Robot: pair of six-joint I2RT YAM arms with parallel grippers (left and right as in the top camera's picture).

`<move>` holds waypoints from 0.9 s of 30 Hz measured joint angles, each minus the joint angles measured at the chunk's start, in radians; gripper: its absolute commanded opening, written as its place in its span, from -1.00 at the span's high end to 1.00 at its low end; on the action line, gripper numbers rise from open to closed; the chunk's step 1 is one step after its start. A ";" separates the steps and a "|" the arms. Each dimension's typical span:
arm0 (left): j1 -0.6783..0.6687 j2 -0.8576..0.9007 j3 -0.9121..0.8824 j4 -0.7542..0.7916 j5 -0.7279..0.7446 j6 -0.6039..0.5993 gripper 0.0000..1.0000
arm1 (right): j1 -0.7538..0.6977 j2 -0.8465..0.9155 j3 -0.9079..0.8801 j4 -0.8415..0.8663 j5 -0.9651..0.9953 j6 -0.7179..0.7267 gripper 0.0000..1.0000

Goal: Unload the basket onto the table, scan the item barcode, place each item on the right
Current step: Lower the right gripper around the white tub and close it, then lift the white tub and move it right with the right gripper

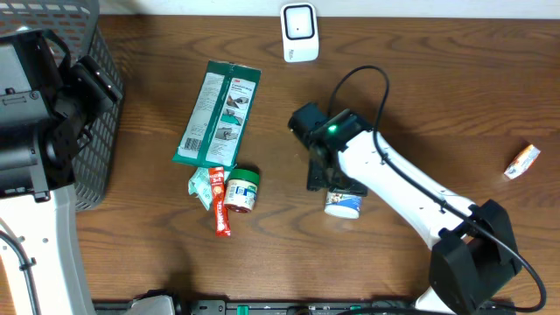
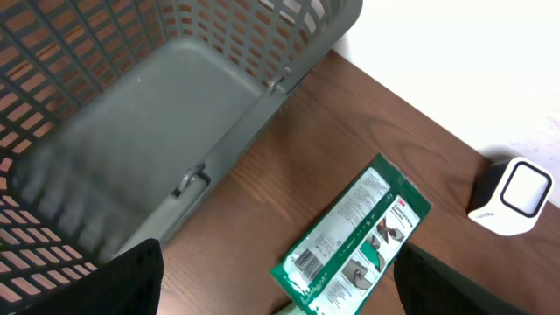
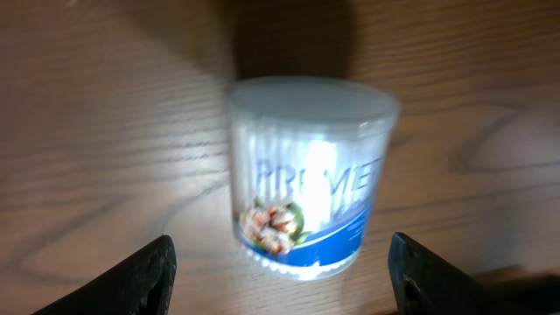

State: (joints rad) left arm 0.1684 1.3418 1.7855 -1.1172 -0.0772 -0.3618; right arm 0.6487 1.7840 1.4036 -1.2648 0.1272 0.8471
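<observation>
Your R gripper [image 3: 280, 243] is wide open, not gripping anything. In the wrist view the two fingers [image 3: 144, 278] sit left and right of the clear tub [image 3: 306, 179], w/ bare wood between each finger and the tub, so no contact. From overhead the R gripper [image 1: 331, 179] hangs just over the tub [image 1: 344, 206], which sits on the table [image 1: 420, 96] near mid-front and is partly covered by the arm. The tub has a blue label and a pale lid. The view is too blurred to tell what's in it.

Your L gripper [image 2: 278, 254] is also spread wide and empty. It hovers by the grey basket [image 2: 175, 105] at the table's L edge, w/ the basket's grey floor in plain view.

The white scanner [image 1: 300, 32] stands at the far edge, well apart from the tub. The green flat pack [image 1: 219, 114] lies btwn the basket and the R arm. Just below it are a small green-lid jar [image 1: 241, 191] and a red packet [image 1: 219, 210], touching each other. A small tube [image 1: 522, 162] lies alone at the far R.
</observation>
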 measured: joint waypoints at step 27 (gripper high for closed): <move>0.000 0.000 0.000 0.000 0.000 0.000 -0.62 | -0.276 -0.297 -0.483 0.449 -0.399 -0.394 -0.48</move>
State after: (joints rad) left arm 0.1684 1.3418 1.7855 -1.1168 -0.0772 -0.3618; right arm 0.3725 1.4872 0.9207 -0.8154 -0.2718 0.4530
